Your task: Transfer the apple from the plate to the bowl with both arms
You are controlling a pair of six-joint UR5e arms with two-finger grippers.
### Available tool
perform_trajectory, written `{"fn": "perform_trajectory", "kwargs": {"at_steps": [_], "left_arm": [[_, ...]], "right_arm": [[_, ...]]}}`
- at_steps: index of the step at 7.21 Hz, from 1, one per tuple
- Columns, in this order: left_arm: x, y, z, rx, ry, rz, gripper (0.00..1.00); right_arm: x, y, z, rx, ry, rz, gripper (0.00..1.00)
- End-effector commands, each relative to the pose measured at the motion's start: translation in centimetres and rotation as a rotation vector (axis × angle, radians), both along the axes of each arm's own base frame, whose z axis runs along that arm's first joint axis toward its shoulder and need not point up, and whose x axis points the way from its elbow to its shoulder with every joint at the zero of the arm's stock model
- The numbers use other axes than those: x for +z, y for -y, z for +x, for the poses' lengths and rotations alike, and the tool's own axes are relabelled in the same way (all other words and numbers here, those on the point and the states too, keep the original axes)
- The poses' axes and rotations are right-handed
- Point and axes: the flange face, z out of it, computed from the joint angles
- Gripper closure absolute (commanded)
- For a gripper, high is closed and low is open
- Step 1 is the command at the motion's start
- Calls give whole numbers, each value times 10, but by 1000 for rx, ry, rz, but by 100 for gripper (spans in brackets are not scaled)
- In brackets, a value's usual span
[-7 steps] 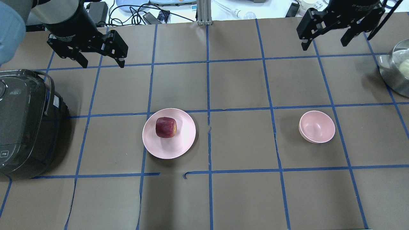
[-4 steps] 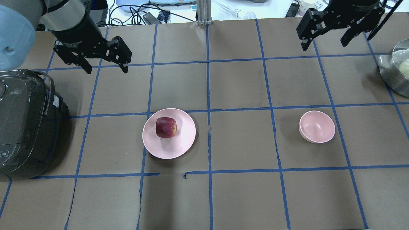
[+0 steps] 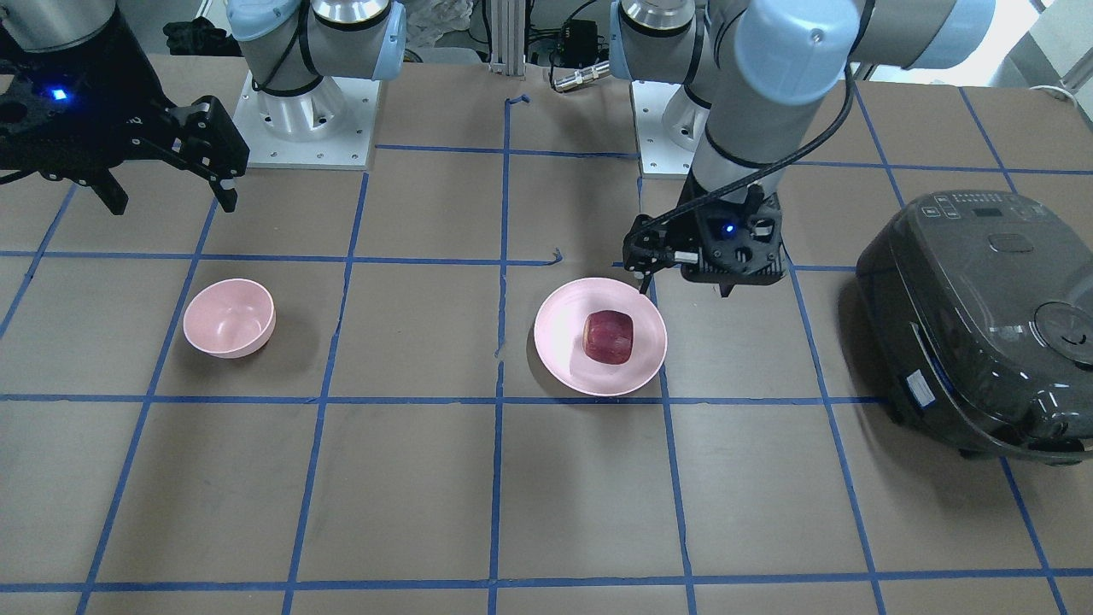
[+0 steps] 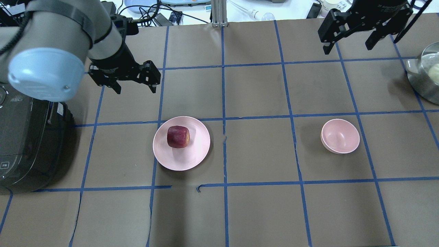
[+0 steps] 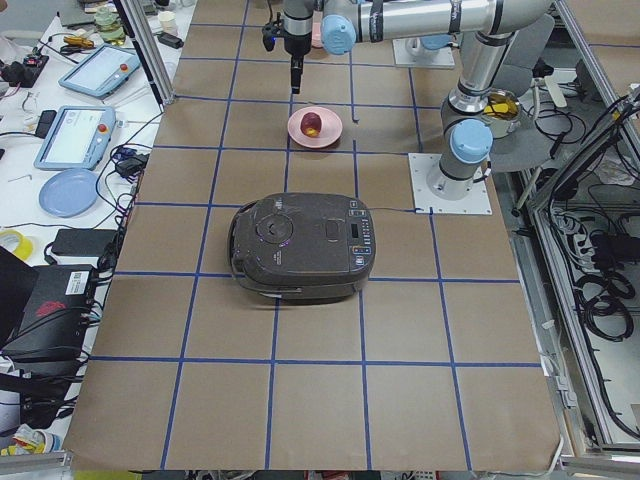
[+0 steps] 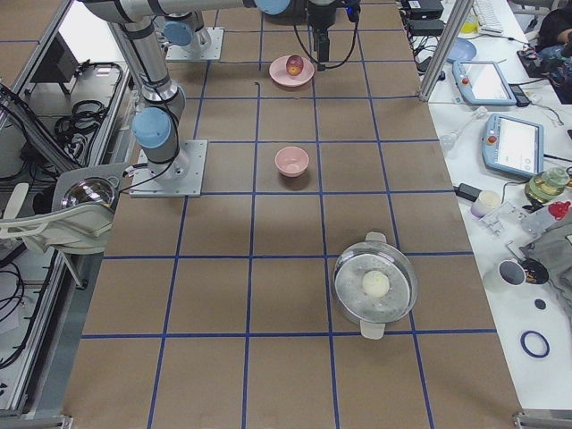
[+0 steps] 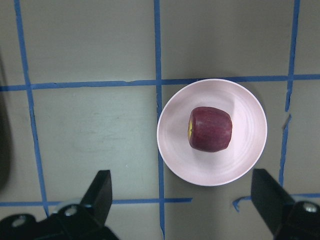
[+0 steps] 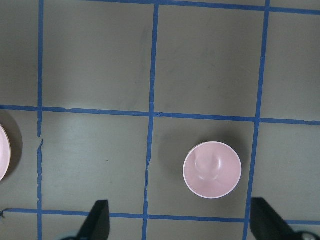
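Observation:
The dark red apple (image 4: pixel 178 136) lies on the pale pink plate (image 4: pixel 195 151) left of the table's middle; it also shows in the left wrist view (image 7: pixel 210 129) and the front view (image 3: pixel 608 336). The small pink bowl (image 4: pixel 340 136) stands empty to the right and shows in the right wrist view (image 8: pixel 212 169). My left gripper (image 4: pixel 135 90) is open and empty, in the air behind and to the left of the plate. My right gripper (image 4: pixel 348 47) is open and empty, high near the table's back edge, behind the bowl.
A dark rice cooker (image 4: pixel 24 144) stands at the left edge beside my left arm. A steel pot (image 4: pixel 425 77) with a pale round thing inside sits at the right edge. Cables and devices lie beyond the table's back edge.
My left arm has come down, bringing its open gripper closer to the plate. The right arm, apple, plate and bowl have not moved.

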Motion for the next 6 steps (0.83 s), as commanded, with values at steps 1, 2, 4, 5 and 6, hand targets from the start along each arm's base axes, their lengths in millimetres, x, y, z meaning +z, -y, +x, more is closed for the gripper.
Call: {"fn": "perform_trajectory", "kwargs": {"at_steps": [1, 2, 4, 5, 6], "left_arm": [[-90, -21, -15, -26, 12, 60, 0], [-113, -20, -16, -18, 3, 53, 0], [-151, -12, -33, -36, -67, 91, 0], [-166, -10, -34, -40, -58, 111, 0], [-172, -10, -34, -44, -53, 124, 0]], "right_arm": [[0, 0, -1, -1, 0, 0, 0], [0, 0, -1, -3, 0, 0, 0], [-3, 2, -2, -4, 0, 8, 0], [-10, 8, -12, 7, 0, 20, 0], [-37, 16, -24, -10, 5, 78, 0]]}}
